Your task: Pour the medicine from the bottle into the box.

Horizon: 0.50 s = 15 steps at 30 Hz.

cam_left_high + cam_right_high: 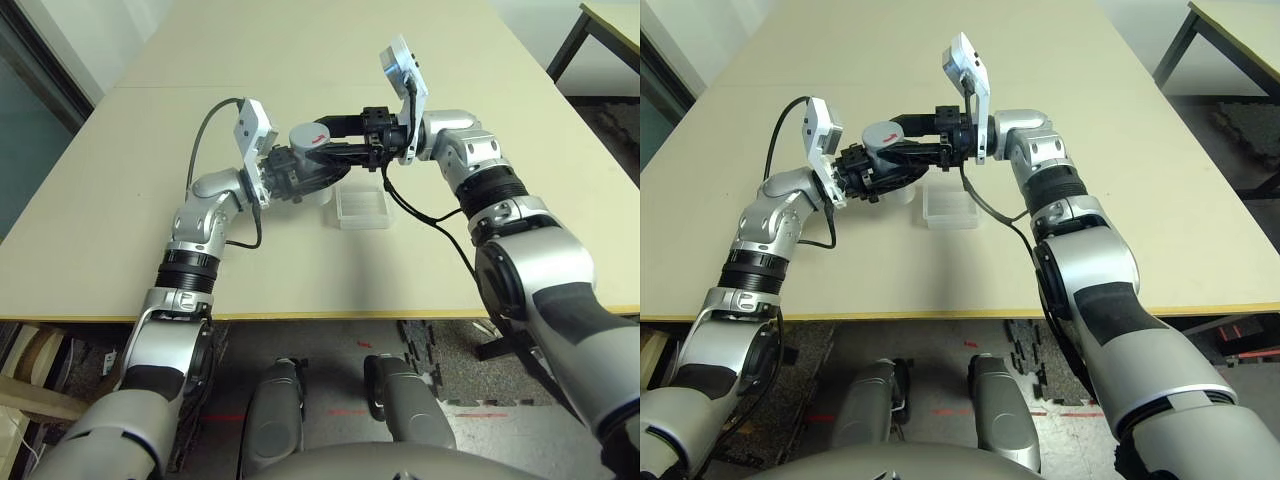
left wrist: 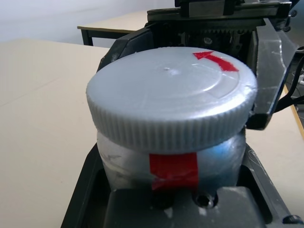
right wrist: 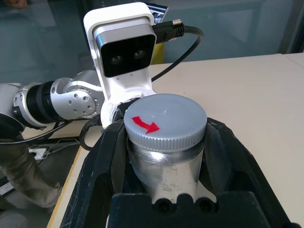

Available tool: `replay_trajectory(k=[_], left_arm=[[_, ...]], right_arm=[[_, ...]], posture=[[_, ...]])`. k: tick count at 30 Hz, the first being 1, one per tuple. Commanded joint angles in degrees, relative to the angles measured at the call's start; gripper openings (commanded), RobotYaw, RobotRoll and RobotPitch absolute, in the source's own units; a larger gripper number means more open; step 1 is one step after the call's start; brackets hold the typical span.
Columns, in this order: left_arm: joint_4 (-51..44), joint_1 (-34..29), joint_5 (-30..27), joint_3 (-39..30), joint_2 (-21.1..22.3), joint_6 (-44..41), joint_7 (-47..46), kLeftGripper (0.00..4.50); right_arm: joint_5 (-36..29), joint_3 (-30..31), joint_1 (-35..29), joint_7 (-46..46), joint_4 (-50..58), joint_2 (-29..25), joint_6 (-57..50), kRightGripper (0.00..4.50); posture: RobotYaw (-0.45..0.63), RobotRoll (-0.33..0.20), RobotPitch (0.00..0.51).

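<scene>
The left gripper (image 2: 171, 152) is closed around the silvery-grey bottle (image 2: 218, 166), which stands upright between its fingers; the right gripper (image 3: 166, 137) is closed at the bottle's grey screw cap (image 3: 166, 104), whose top bears a red arrow (image 3: 146, 125); just beside the bottle, toward the robot's right, the clear plastic box (image 1: 364, 208) lies on the pale tabletop (image 1: 120, 260), near its front edge.

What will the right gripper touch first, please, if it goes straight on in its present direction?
The bottle: it already stands between the fingers of the right gripper. Past it, the left gripper would probably come next, though how much room lies between is hard to judge.
</scene>
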State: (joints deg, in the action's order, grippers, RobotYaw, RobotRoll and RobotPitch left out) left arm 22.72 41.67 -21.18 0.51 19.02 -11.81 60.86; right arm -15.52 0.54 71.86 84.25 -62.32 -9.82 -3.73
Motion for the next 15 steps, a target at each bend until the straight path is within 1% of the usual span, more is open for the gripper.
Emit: replay_trajectory(k=[1,3,4,7,11,15], left_arm=[[1.01,-1.73,0.55,0.06,0.58,-1.72,-0.83,2.64],[0.92,-1.77,0.51,0.07,0.56,-1.86,-0.81,2.64],[0.91,-1.76,0.49,0.07,0.55,-1.9,-0.81,2.64],[0.86,-1.76,0.44,0.12,0.5,-2.02,-0.86,2.64],[0.89,-1.81,0.43,0.18,0.51,-2.12,-0.81,2.64],[1.2,-1.62,0.54,0.13,0.55,-1.9,-0.82,2.64]], right_arm=[[-1.67,-2.41,3.54,3.29,-1.48,1.82,1.54,2.61],[-1.12,-2.77,4.02,1.35,-2.87,1.69,1.9,3.34],[-0.63,-2.98,4.21,0.29,-3.6,1.61,2.17,3.58],[0.72,-3.35,4.37,-2.12,-5.16,1.21,3.18,4.49],[2.12,-3.91,4.52,-4.79,-6.51,0.39,4.1,4.5],[2.36,-4.33,4.55,-3.7,-6.46,-0.13,4.05,4.5]], posture=[[-0.12,0.0,0.143],[-0.12,0.0,0.143],[-0.12,0.0,0.144],[-0.12,0.0,0.146],[-0.12,0.0,0.15],[-0.12,0.0,0.146]])
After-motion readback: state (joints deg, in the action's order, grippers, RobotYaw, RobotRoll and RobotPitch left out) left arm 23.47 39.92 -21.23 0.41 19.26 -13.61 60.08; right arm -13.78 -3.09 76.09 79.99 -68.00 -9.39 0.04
